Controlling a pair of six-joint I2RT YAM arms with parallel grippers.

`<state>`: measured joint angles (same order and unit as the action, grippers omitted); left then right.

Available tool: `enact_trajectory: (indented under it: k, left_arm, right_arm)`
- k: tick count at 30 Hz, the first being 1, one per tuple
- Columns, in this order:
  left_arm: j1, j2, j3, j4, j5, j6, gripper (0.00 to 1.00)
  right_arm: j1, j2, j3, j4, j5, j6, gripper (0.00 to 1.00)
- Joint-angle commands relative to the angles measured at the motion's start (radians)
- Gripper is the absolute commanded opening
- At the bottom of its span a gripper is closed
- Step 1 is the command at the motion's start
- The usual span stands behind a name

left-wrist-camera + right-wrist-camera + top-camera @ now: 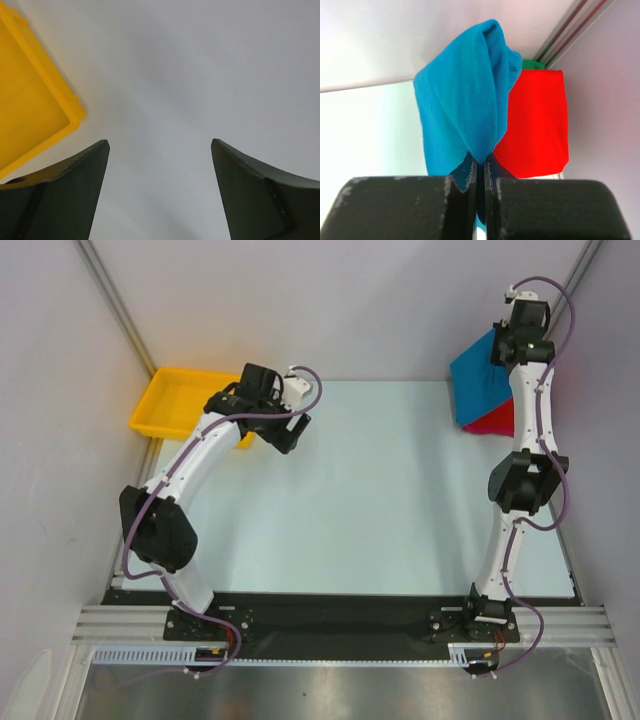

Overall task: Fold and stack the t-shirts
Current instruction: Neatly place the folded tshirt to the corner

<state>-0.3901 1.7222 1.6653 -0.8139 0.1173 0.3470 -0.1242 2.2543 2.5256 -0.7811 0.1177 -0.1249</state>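
The left arm (195, 465) and right arm (497, 550) share white tubular links, bulky black joint housings and looping purple cables. The left gripper (159, 141) has dark, curved, tapering fingers (60, 195); the right gripper's (480, 162) are black, blocky and scuffed at the edges.

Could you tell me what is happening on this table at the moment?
The right gripper is shut on a pinch of the blue t-shirt at the far right corner of the table. The bunched shirt partly covers the red t-shirt lying there, and a bit of green cloth shows behind the red one. The left gripper is open and holds nothing, beside the yellow tray at the far left.
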Motion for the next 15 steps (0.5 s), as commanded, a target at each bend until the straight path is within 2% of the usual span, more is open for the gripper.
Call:
enact_trajectory:
  k: [1, 9, 10, 15]
  left_arm:
    - [0.014, -0.026, 0.011, 0.01, -0.016, 0.018, 0.89]
    - [0.019, -0.027, 0.016, -0.018, -0.034, 0.029, 0.89]
    - [0.019, -0.027, 0.016, -0.021, -0.036, 0.03, 0.9]
    - [0.02, -0.018, 0.022, -0.033, -0.053, 0.046, 0.9]
  right_arm:
    - [-0.038, -0.024, 0.013, 0.06, -0.033, -0.012, 0.0]
    - [-0.126, 0.082, 0.006, 0.158, -0.108, -0.03, 0.0]
    - [-0.133, 0.094, 0.006, 0.166, -0.162, -0.036, 0.0]
    - [-0.173, 0.186, 0.01, 0.266, -0.135, -0.038, 0.0]
